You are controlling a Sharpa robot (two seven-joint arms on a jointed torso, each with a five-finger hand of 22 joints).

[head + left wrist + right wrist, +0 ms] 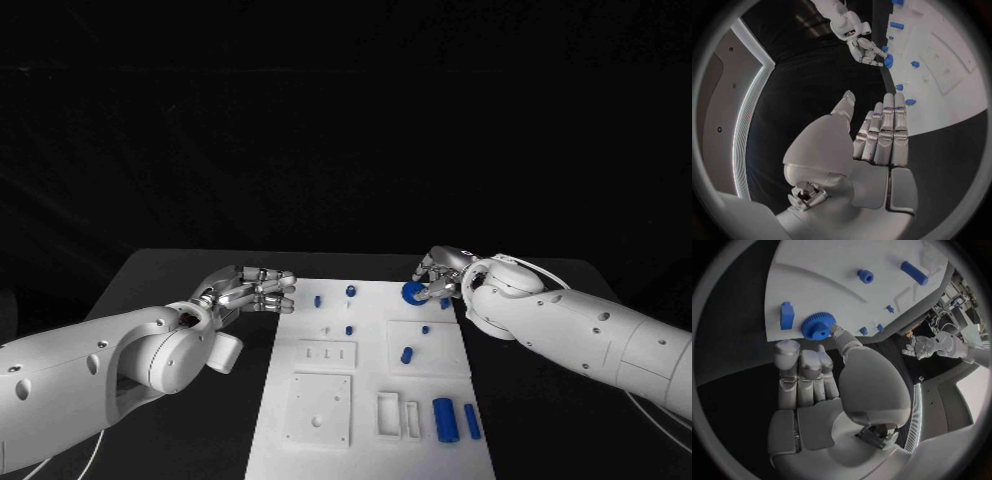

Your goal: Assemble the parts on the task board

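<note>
Task board [368,400]: white plate, centre of black table [173,275]. Blue gear [414,293]: lies at board's far right corner; right hand [440,275] touches its rim with a fingertip, other fingers curled beside it, whether it grips cannot be told. Left hand [257,290]: just left of board's far edge, fingers straight and side by side, holding nothing. Blue parts: two cylinders [456,420] near right, small pegs [351,291] far.

One task board [368,400], one blue gear [414,293], two hands.
</note>
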